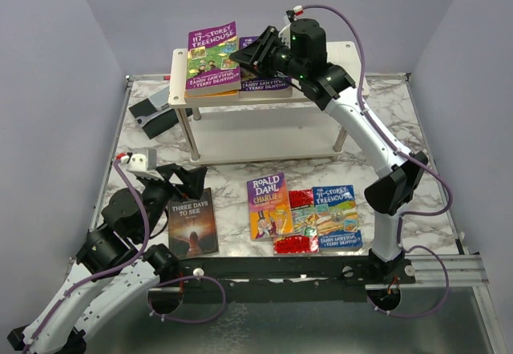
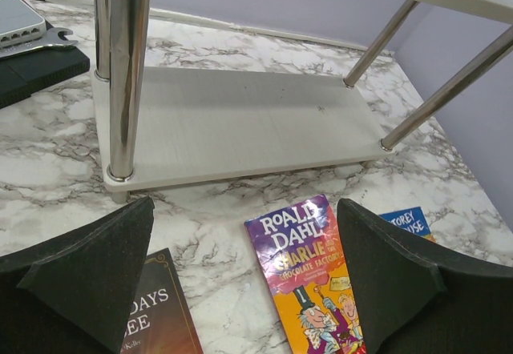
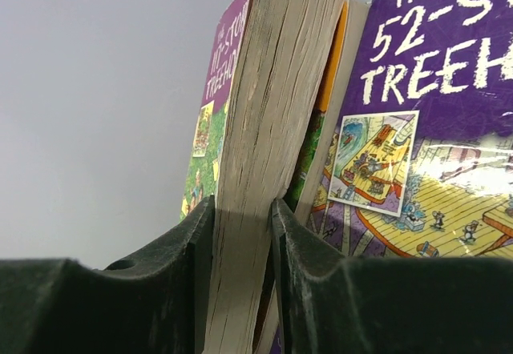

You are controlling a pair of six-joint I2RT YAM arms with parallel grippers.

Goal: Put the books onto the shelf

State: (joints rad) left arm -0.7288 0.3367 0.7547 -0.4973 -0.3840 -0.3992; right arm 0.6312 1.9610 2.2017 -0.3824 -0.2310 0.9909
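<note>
On the top board of the shelf (image 1: 345,54) lies a purple 117-Storey Treehouse book (image 1: 212,58) on an orange one, beside a purple 52-Storey book (image 1: 268,83). My right gripper (image 1: 244,56) straddles the 117-Storey book's page edge (image 3: 272,90). Its jaws (image 3: 240,210) stand slightly apart, with a dark slit along one finger. On the marble in front lie a dark book (image 1: 192,222), a Roald Dahl (image 1: 268,206), a red book (image 1: 295,224) and a blue one (image 1: 337,216). My left gripper (image 1: 183,179) hovers wide open and empty above the marble (image 2: 244,206), near the dark book (image 2: 156,314).
The shelf's lower board (image 2: 240,122) is bare, with silver legs (image 2: 120,74) at its corners. A flat grey-black device (image 1: 152,110) lies left of the shelf. Purple walls close in the table at the back and sides.
</note>
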